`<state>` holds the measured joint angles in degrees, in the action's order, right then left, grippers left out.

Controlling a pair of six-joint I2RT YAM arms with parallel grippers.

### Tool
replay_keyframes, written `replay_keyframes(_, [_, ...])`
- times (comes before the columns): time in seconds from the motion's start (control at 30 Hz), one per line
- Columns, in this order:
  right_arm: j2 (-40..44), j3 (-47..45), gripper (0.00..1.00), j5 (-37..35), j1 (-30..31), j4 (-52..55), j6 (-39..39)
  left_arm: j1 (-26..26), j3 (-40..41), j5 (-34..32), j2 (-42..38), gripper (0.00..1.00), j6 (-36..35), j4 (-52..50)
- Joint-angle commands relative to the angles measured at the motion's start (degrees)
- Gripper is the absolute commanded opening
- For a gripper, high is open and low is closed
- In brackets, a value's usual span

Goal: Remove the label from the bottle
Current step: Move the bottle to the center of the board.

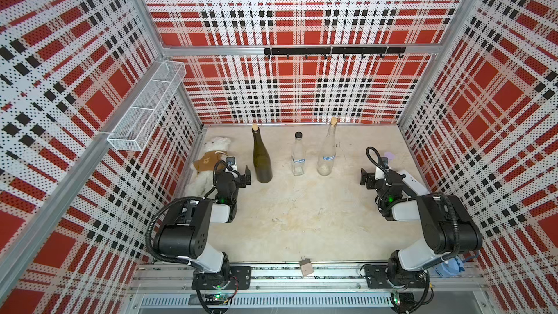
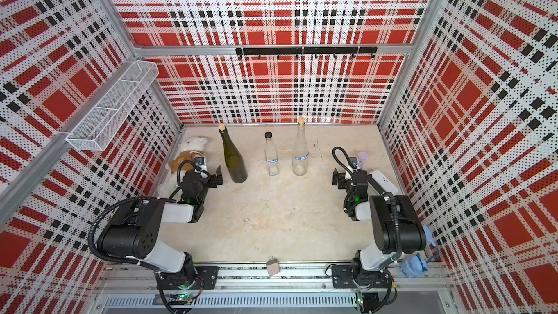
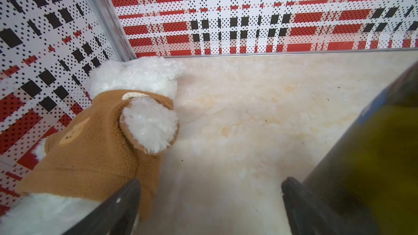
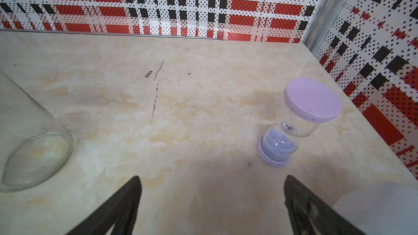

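Glass: three bottles, upright, in a row along the far edge of the tabletop (image 1: 302, 222).
- Green bottle (image 1: 262, 161): corked, toward the far-left corner. No label shows in the top views.
- Small bottle (image 1: 298, 158): clear, black cap, mid-row, with a blue-and-white label (image 1: 298, 160) round the body.
- Tall bottle (image 1: 327, 152): clear, corked, just beside the small one, with a blue label (image 1: 328, 157) at mid-height.

Which labelled bottle is meant cannot be told.

Handling (judged): rigid, smooth, likely slippery between pads, and breakable. Both clear bottles look empty, so light and easy to tip, the tall one most. The labels look thin and pliable, lying flat on a curve. Best hold is one gripper across the body clear of the label, or at the neck, to steady. The other pinches a label edge or seam.

Left gripper (image 3: 211, 180): jaws wide apart, empty, close by the green bottle's base. Contact cannot be told.
Right gripper (image 4: 212, 178): jaws wide apart, empty, over bare surface near the tall bottle, not touching.

Surface: beige marble-look, flat, scuffed. Also on it:
- plush bear (image 1: 211, 158), far-left corner
- hourglass (image 4: 294, 127), lilac, near the right edge
- white box (image 1: 410, 181), under the right arm

Room: perforated plaid walls on three sides. A wire basket (image 1: 145, 107) hangs on the left wall and a hook rail (image 1: 332, 50) on the back wall.
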<state>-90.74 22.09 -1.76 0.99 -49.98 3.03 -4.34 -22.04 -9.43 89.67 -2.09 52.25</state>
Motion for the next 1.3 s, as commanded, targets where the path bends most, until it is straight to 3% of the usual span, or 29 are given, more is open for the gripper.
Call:
replay_keyframes(0.0, [-0.44,1.02,1.0,-0.18,0.16,-2.75,0.66,-0.42,-0.71,3.28,0.78,0.99,-1.71,2.26])
replay_keyframes(0.3, [-0.49,1.03,1.0,-0.11,0.19,-2.57,0.66,1.95,-0.9,6.8,0.59,0.99,0.33,1.69])
replay_keyframes(1.27, [-0.38,1.02,1.0,0.09,0.07,-2.76,0.48,1.12,-1.71,4.96,0.77,0.99,-0.11,0.33])
